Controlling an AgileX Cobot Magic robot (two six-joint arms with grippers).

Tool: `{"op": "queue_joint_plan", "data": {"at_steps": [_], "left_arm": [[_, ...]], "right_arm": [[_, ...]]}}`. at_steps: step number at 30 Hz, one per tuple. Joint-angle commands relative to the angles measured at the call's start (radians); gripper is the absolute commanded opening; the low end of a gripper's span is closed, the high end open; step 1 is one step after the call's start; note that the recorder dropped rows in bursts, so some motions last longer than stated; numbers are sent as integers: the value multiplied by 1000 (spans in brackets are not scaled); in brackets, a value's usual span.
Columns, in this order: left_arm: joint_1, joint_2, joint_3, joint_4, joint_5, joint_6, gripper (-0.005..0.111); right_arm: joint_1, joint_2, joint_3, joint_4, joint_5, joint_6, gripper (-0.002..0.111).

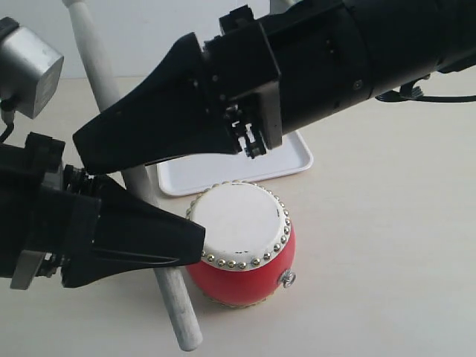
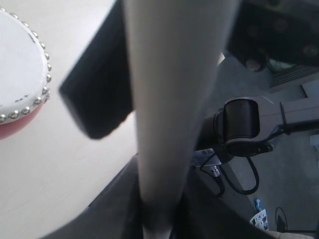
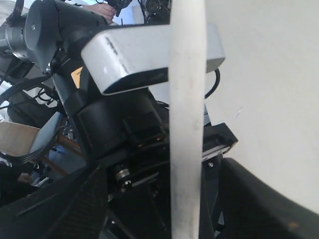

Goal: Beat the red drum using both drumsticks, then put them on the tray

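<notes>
While one red drum [image 1: 242, 245] stands upright on the pale surface [image 1: 387, 245], one drumstick is held by an end effector.
One white tray [image 1: 223, 172] lies just behind the drum, its visible part bare. Left end effector [image 1: 190, 242] grips one drumstick [image 1: 178, 309] beside the drum; right end effector [image 1: 89, 152] is part open near the upper part of the same drumstick [image 1: 93, 52].

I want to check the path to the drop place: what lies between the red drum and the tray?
Nothing: in the exterior view the red drum nearly meets the tray, with only a thin strip of bare table between them.
</notes>
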Motion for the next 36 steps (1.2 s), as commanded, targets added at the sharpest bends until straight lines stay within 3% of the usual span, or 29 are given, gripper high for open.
{"op": "queue_joint_plan", "data": {"at_steps": [1,20,36], "left_arm": [[-1,-5,-6,-15,-8,4,0],[-1,-5,-6,-15,-8,4,0],[-1,-5,-6,-15,-8,4,0]], "right_arm": [[6,1,4,14,-34,-17,61],[6,1,4,60,-36,-17,60],[6,1,4,67,-36,-13,50]]}}
